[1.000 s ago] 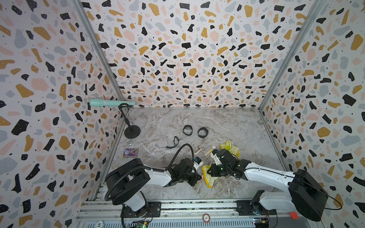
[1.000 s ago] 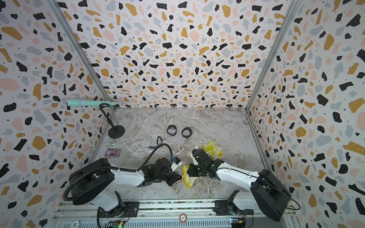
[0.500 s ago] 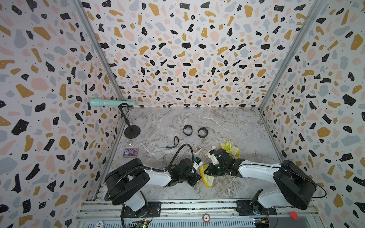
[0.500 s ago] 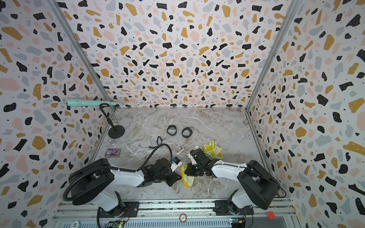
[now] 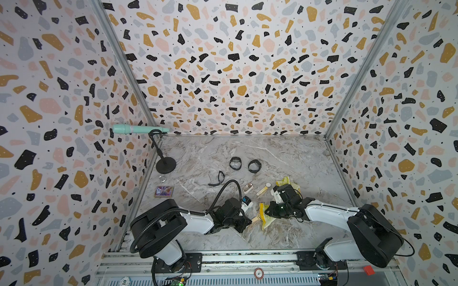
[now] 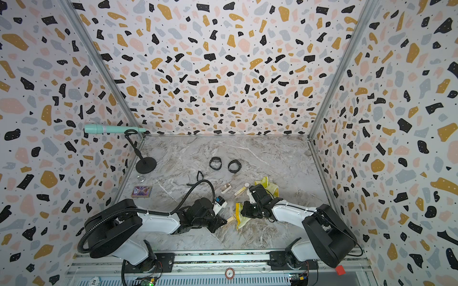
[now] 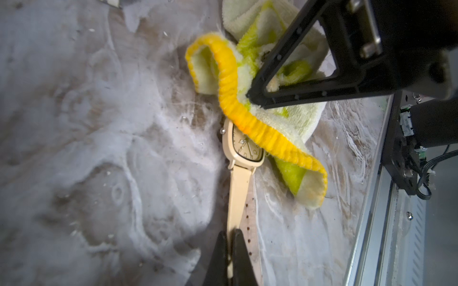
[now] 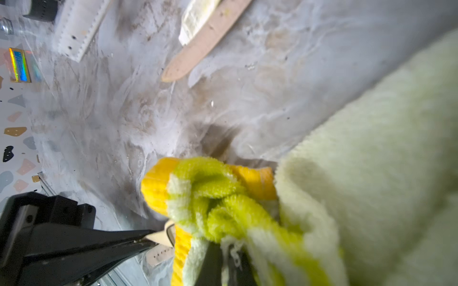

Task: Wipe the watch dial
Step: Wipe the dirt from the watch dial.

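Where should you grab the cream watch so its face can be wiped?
Take the cream rectangular watch by its thin, flat strap, near the free end. Come in along the strap from the side away from the dial. That leaves the dial clear for the yellow-edged green terry cloth. The left end effector pinches it there.

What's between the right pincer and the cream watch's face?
The yellow-green cloth that the right pincer grips; its hem lies across part of the watch dial, in the left wrist view.
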Robot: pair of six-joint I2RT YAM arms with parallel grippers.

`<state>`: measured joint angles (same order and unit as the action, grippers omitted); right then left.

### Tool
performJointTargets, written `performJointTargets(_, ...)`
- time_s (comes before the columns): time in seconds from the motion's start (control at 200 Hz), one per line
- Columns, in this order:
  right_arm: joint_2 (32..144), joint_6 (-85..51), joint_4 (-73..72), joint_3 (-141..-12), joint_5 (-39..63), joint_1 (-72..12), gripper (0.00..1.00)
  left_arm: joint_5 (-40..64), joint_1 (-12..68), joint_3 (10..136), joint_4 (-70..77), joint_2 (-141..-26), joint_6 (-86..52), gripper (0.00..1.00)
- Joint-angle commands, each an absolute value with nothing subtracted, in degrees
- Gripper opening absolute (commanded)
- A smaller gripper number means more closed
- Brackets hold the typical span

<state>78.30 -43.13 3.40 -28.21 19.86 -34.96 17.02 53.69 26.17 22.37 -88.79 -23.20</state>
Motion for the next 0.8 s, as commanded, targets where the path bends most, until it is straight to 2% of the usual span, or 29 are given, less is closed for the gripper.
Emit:
performJointTargets(0.0,76.53,-41.35,16.61,-24.76,14.26,-32.58,0.0,13.98,52.83,24.13,12.77,-89.53,-23.23,0.0)
performJointTargets(0.3,63.58,-35.68,26.3,-30.09,14.98,-24.77,0.0,12.96,51.68,25.6,11.06,-89.38,-22.89,0.0)
performJointTargets(0.35,62.85,-34.78,27.62,-31.43,14.86,-24.03,0.0,12.9,51.4,26.12,10.43,-89.6,-22.58,0.08)
performJointTargets(0.441,62.08,-34.03,29.42,-33.4,13.56,-23.1,0.13,12.53,50.87,27.18,9.44,-89.34,-22.53,0.28)
performJointTargets(0.506,61.85,-33.64,29.85,-34.42,12.73,-22.57,0.28,12.52,50.4,28.12,8.71,-88.48,-22.39,0.37)
performJointTargets(0.596,61.92,-33.33,30.22,-35.46,11.42,-22.0,0.43,10.92,49.95,29.9,6.93,-85.98,-22.33,0.48)
performJointTargets(0.611,61.98,-33.29,30.17,-35.57,11.26,-21.86,0.44,10.66,49.89,30.16,6.5,-85.52,-22.32,0.52)
performJointTargets(0.796,63.31,-32.9,30.67,-37.9,6.06,-21.53,0.64,8.37,48.55,37.17,-2.04,-81.03,-19.97,0.57)
